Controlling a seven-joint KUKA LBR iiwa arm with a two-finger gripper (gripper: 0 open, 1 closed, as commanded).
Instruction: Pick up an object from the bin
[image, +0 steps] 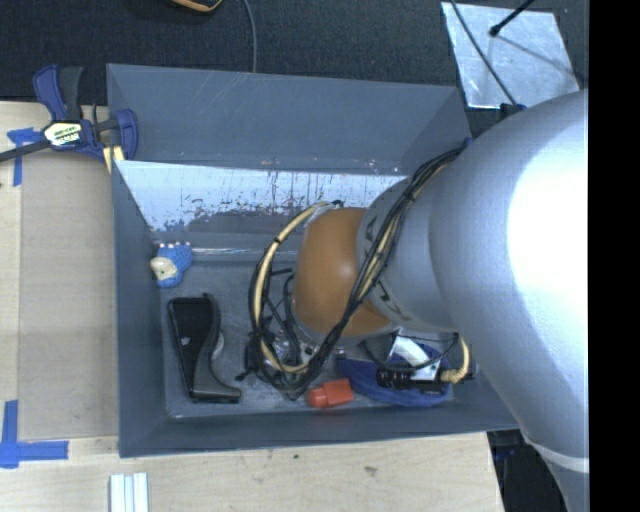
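The end effector (279, 358) sits low over the near-middle of the bin (140, 300) floor, buried in its own loop of cables (262, 290). Whether it is released, clenched or grasping anything I cannot tell.

Nothing can be seen held. The nearest candidates are a small red block (330, 395), just to its near right, and a black stapler (200, 350), lying flat to its left.

**What could go wrong**
- The tip seems to stand between the two things rather than over either, so closing here could catch only bare floor.
- It could instead nudge the red block against the near wall.
- The cables hang close to the floor and could snag the stapler's raised end or drag something when the arm lifts.
- A blue object (405, 388) with a white piece (408, 350) lies crowded under the arm (500, 250) at the near right, and a sideways move could shove it.

**What is hidden or hard to make out**
- The orange cover (330, 270) and the arm's broad body hide the middle and right of the bin floor.
- The tip itself is lost among dark cables.
- The blue object is cut off by the arm, so I cannot name it.
- A small blue-and-white toy (170, 262) lies at the far left, well apart.
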